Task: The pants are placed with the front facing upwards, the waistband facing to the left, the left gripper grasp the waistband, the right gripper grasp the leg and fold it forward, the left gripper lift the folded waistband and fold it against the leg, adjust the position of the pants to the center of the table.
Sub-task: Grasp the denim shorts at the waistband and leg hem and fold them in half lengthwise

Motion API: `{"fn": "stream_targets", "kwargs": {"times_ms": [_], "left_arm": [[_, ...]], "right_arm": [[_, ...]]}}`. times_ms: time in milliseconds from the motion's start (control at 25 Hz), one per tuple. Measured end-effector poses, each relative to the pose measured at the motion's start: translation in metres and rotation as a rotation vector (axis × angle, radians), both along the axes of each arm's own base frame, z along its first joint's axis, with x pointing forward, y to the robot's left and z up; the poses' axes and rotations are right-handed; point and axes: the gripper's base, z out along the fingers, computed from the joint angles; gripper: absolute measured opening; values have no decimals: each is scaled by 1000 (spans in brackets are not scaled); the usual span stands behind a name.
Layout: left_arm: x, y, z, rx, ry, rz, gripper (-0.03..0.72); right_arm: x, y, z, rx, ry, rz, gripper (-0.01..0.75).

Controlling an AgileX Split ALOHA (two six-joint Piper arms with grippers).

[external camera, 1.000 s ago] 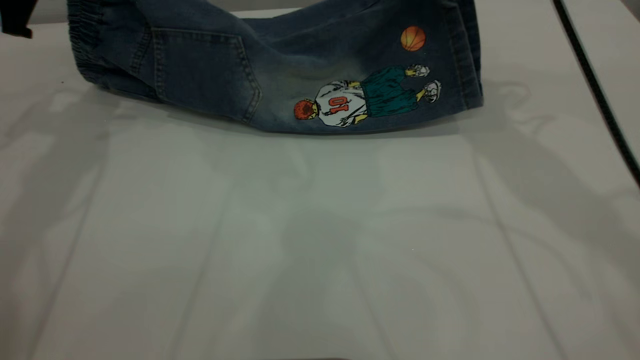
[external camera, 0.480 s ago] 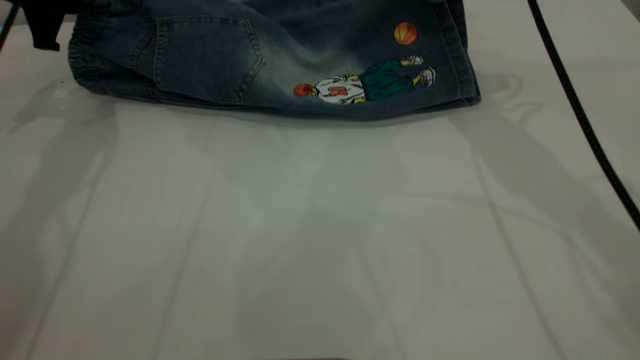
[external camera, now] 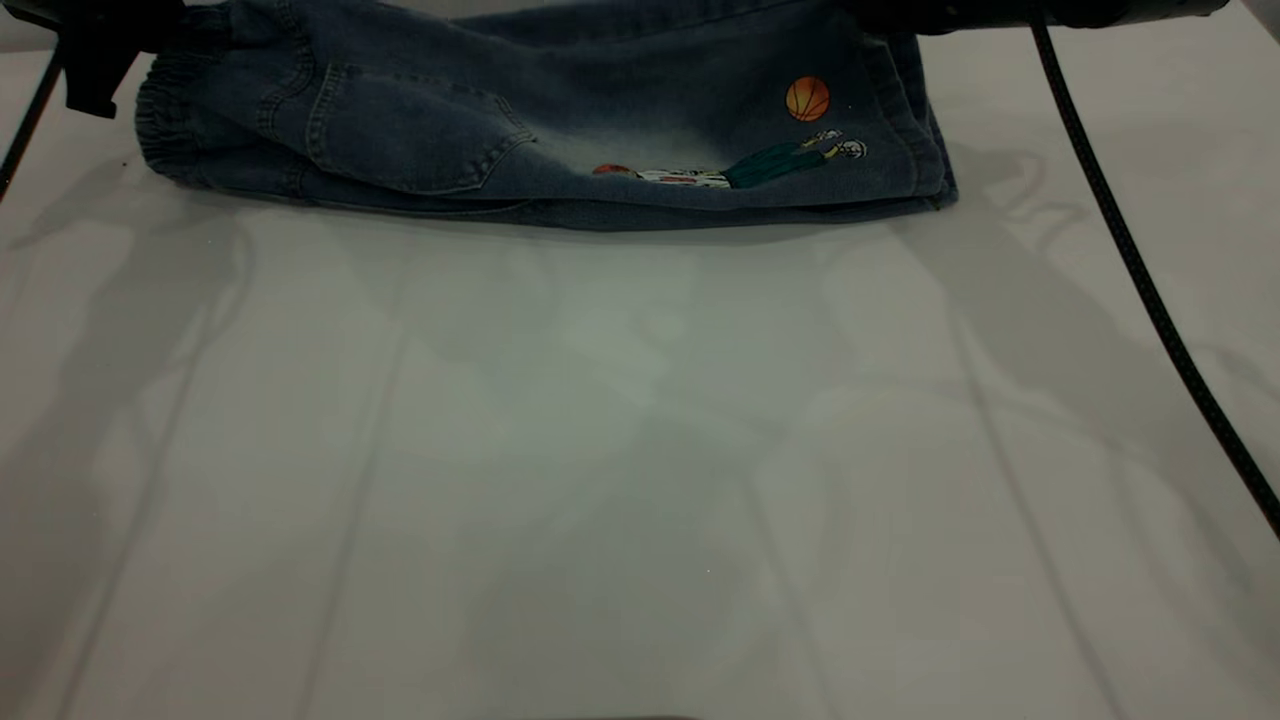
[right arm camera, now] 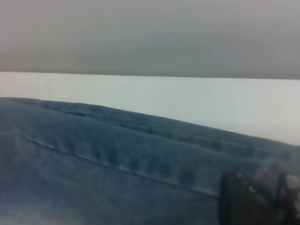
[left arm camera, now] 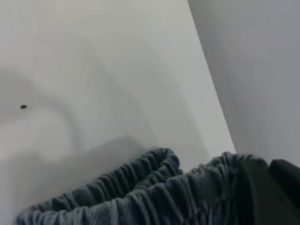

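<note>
The blue denim pants (external camera: 560, 130) lie folded lengthwise along the far side of the table (external camera: 640, 450), back side up. A back pocket, an orange ball and a player print show. The ruched waistband (external camera: 165, 120) is at the left end. My left gripper (external camera: 120, 30) is shut on the waistband (left arm camera: 140, 192) at its far corner; one black finger (left arm camera: 258, 199) presses on the gathers. At the right end my right gripper (external camera: 900, 15) is opening on the leg (external camera: 890, 120) at its hem cuff. In the right wrist view a dark fingertip (right arm camera: 241, 201) sits on the leg's stitched denim (right arm camera: 117, 159).
A thick black cable (external camera: 1140, 270) trails from the right arm across the table's right side toward the front. A thin cable (external camera: 25, 125) hangs at the far left. Wide bare tabletop lies in front of the pants.
Both grippers have come down into view with the top layer of the pants. That layer now lies almost flat on the lower one, and the player print looks much flatter.
</note>
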Motion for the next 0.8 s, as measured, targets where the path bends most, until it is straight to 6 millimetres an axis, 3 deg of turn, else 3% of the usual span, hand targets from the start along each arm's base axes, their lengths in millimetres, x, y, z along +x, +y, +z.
{"fn": "stream_targets", "kwargs": {"times_ms": [200,360,560,800], "left_arm": [[1,-1,1,26,-14,-30,124],[2,-2,2,42,-18,-45,253],[3,-5,3,103,-20,-112,401],[6,-18,9,352,-21,-379,428]], "right_arm": [[0,0,0,2,6,-2,372],[-1,0,-4,-3,44,1,498],[-3,0,-7,-9,86,5,531],[-5,0,-9,-16,124,11,531]]}}
